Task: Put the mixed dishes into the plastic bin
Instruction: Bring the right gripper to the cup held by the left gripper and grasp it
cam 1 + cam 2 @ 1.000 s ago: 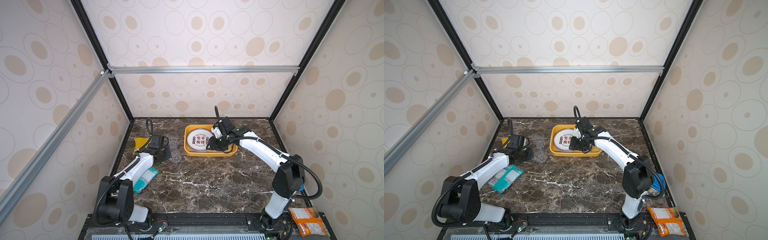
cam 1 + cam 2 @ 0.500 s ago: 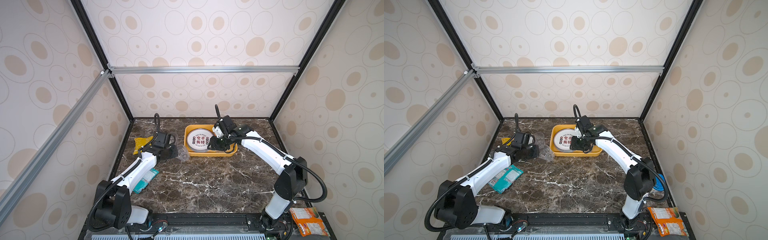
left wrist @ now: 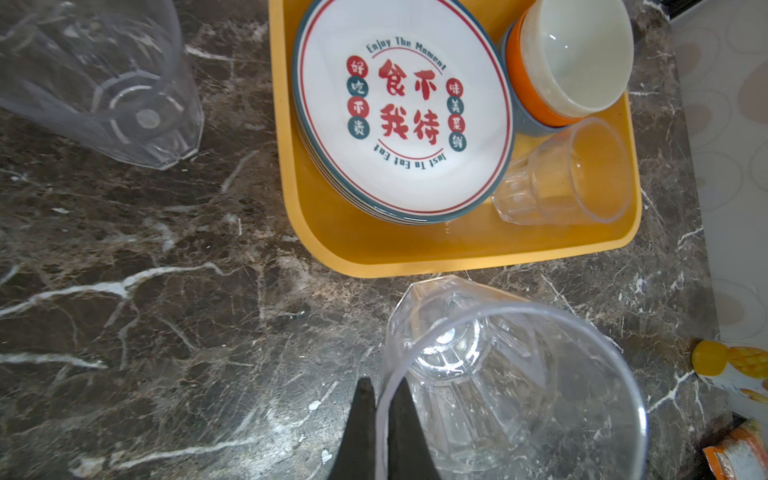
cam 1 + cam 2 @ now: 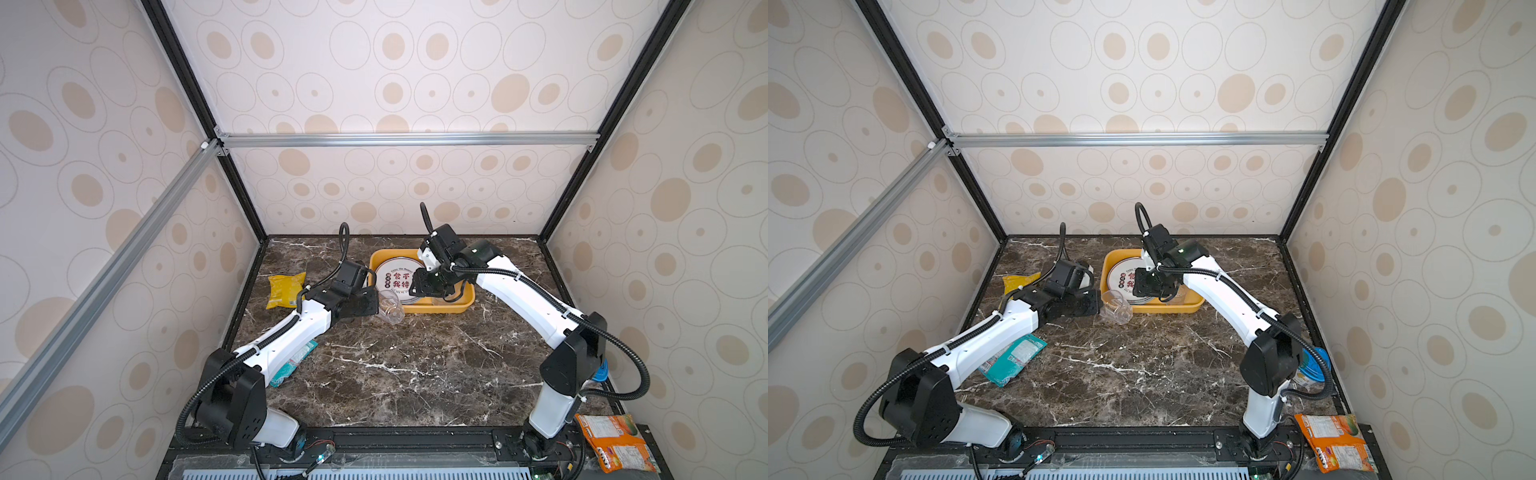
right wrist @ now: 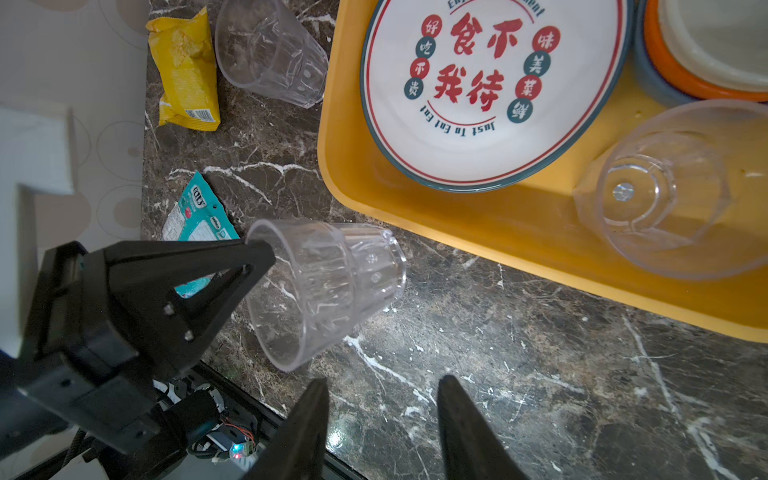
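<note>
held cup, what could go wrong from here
The left gripper pinches only the thin rim of the held cup, so it may twist or slip out.
The plastic bin is crowded by plates, bowls and a lying cup; little bare floor is left.
The open right gripper hangs close, so the two might bump.

In the yellow bin [image 3: 316, 232], plate stack [image 3: 403, 137], bowl stack [image 3: 573, 58] and lying cup [image 3: 569, 174] crowd the floor; bare strip only along the wall facing the held cup [image 3: 498, 382]. The right pincer [image 5: 380, 386] hangs above the bin's near side. In front, the surface [image 4: 415, 365] lies open.
</note>
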{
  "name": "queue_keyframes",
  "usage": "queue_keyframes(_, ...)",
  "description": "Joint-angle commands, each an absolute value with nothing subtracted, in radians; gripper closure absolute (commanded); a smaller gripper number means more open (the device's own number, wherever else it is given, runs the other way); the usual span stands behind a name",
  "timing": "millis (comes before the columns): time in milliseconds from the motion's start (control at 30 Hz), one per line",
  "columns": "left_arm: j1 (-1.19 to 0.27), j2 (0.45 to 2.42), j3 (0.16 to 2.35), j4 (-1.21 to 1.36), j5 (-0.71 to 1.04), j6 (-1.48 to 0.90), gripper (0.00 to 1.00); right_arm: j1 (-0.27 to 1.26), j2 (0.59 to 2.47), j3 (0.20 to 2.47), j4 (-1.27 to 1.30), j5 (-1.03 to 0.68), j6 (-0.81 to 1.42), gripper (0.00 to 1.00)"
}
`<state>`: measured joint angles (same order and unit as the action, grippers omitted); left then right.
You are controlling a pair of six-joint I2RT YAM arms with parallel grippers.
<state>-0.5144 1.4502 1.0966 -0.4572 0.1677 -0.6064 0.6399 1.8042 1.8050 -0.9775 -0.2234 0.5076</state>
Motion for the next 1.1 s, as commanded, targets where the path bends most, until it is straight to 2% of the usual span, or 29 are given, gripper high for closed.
queue_keyframes(0, -0.536, 1.46, 1.161, -0.427, 0.176, -0.63, 1.0, 0.661, 1.841, 1.853, -1.031, -0.207, 0.502, 0.55)
queue_keyframes(600, -0.569, 1.464, 1.179, -0.415, 0.179, -0.644, 1.0, 0.692, 1.999, 2.034, -1.142, -0.147, 0.51, 0.6)
queue_keyframes(1067, -0.572, 1.458, 1.188, -0.409, 0.181, -0.652, 1.0, 0.698, 2.041, 2.063, -1.159, -0.126, 0.518, 0.67)
